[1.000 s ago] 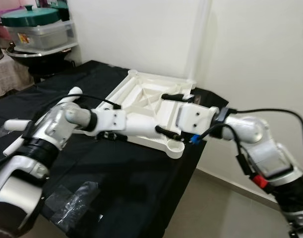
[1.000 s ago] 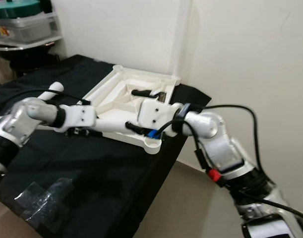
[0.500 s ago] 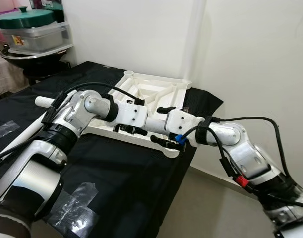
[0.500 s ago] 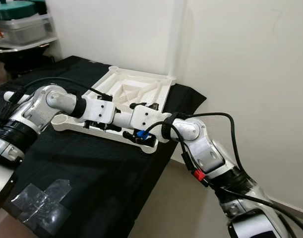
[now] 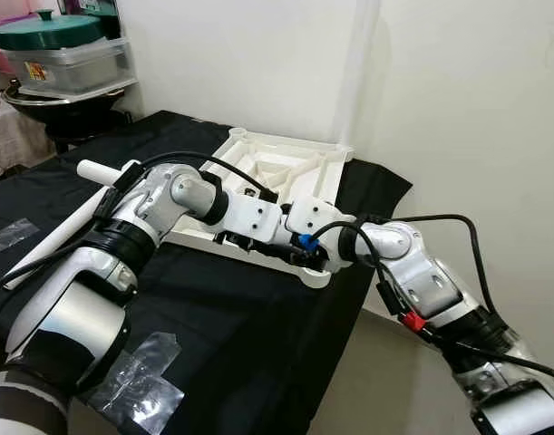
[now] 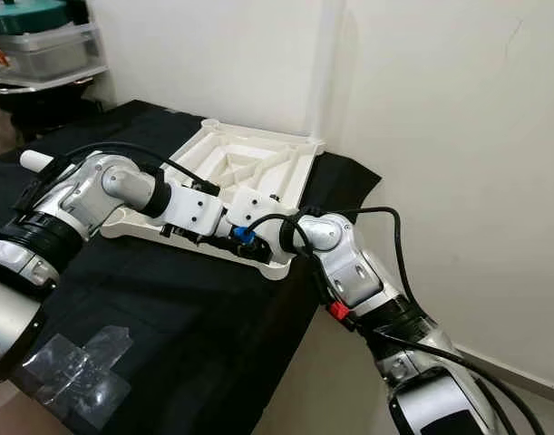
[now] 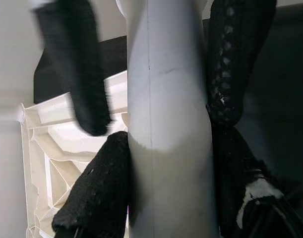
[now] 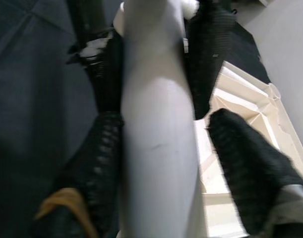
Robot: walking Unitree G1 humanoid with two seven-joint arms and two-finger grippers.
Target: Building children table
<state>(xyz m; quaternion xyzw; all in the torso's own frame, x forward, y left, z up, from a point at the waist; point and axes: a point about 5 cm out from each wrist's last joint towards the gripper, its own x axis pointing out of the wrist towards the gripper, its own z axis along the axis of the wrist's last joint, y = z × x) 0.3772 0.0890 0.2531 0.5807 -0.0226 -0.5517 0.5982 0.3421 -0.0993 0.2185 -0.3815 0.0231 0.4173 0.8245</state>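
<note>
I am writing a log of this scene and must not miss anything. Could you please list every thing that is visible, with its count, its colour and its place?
Tabletop panel: one, white, ribbed underside up, on the black cloth near the wall.
Table leg: one, white tube, held between both grippers above the panel's near edge.
Second leg: one, white, lying on the cloth at the left.
Black cloth: one, covering the work surface.
Storage box: one, clear with green lid, on a shelf at far left.
Plastic wrap: clear, on the cloth's near edge.
Left gripper: black fingers around the leg.
Right gripper: black fingers around the leg.
</note>
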